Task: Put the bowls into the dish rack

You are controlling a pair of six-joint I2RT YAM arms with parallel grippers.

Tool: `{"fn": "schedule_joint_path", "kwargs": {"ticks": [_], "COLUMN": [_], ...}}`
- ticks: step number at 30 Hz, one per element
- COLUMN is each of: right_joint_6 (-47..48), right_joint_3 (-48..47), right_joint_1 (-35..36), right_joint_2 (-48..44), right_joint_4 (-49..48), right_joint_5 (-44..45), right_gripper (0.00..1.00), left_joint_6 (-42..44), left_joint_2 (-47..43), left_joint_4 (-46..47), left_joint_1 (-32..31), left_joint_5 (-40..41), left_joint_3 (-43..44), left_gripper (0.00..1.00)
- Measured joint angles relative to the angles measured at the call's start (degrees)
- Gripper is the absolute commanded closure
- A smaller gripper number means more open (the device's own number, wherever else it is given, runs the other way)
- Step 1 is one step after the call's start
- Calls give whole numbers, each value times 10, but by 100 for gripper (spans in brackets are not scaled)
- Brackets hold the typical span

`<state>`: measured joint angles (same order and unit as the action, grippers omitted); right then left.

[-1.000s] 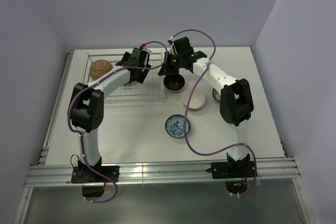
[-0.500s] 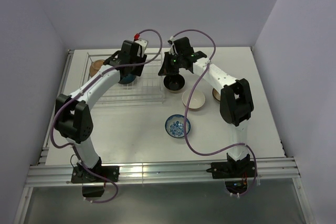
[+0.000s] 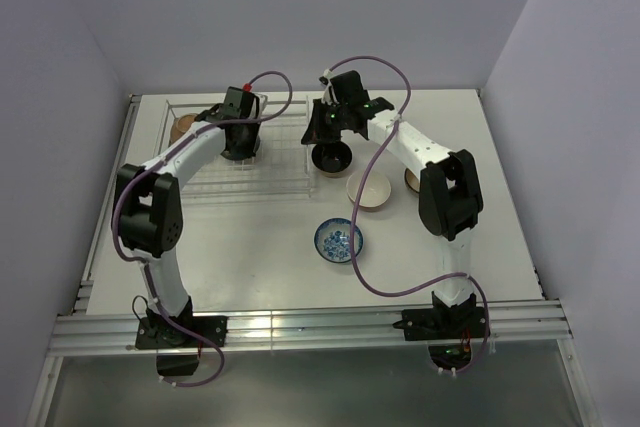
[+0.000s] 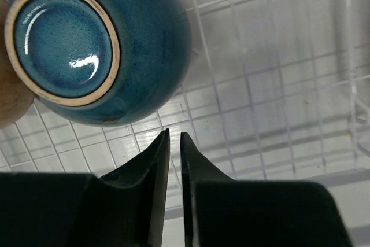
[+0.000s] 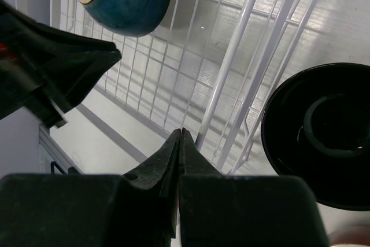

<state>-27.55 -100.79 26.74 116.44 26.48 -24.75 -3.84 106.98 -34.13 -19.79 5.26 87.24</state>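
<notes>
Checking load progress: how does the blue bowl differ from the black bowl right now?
The blue bowl lies in the dish rack, foot ring toward the left wrist camera; the black bowl stands outside the rack with its opening showing. The blue bowl touches a tan bowl; the black one stands alone. Both are small, round and ungripped.

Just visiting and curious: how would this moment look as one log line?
left end effector: shut, empty | glazed blue ceramic bowl: upside down in white wire dish rack | right end effector: shut, near round black bowl
</notes>
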Motion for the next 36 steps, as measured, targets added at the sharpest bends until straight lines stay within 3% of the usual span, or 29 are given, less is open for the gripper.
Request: {"fn": "schedule_joint_path", "kwargs": {"ticks": [12, 19, 27, 32, 36], "right_joint_6": [4, 4, 4, 8, 16], "right_joint_3": [8, 15, 16, 19, 19], "right_joint_1": [0, 0, 0, 1, 1], "right_joint_2": [2, 2, 2, 2, 1], "right_joint_4": [-10, -21, -21, -24, -24], "right_joint_5": [-10, -19, -21, -26, -28], "right_gripper": [100, 100, 100, 100, 100], "left_joint_6": [17, 17, 16, 17, 17], "left_joint_2": [77, 82, 90, 78, 31], "left_joint_4": [6, 10, 1, 20, 49], "left_joint_1": [3, 9, 12, 14, 19], "left_joint_5": [53, 58, 60, 26, -20], "left_joint_3": [55, 61, 89, 74, 41], "left_gripper": [82, 76, 76, 56, 50]}}
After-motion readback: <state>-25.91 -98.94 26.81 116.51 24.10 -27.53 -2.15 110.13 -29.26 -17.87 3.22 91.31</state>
